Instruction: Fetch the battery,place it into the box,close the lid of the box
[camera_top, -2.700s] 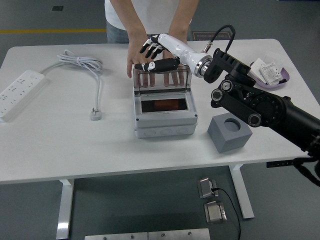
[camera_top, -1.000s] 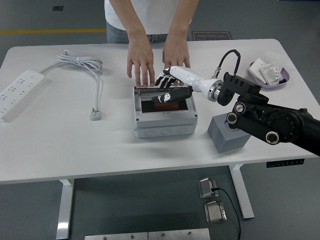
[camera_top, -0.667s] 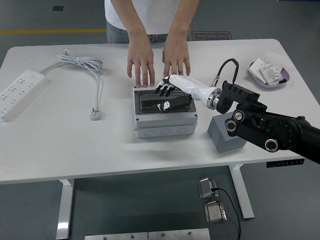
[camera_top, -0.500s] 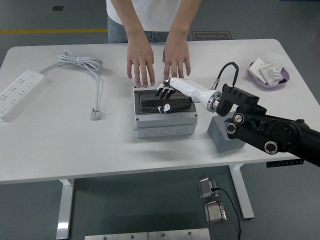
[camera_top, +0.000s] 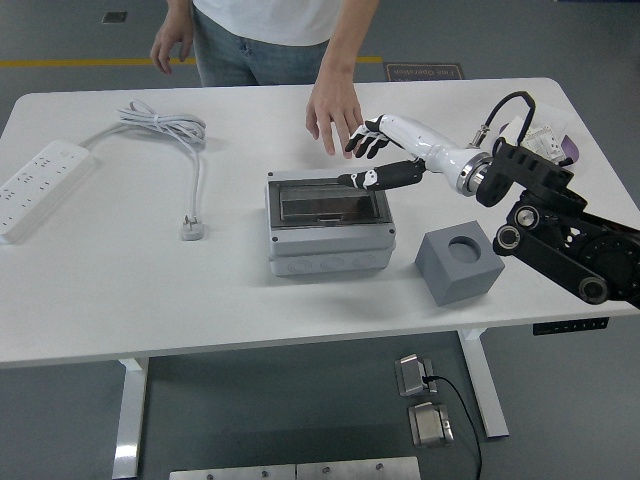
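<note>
with the lid (camera_top: 327, 203) lying flat on the box (camera_top: 329, 228), the battery presumably shut inside and unseen, our right hand (camera_top: 378, 158) hangs just above its far right corner, fingers spread and empty, so we should lift clear without catching that lid.

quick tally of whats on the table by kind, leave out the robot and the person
Grey box with closed lid: 1
Grey block with round hole: 1
White power strip: 1
White power cord: 1
Purple dish holding small packets: 1
Total: 5
</note>
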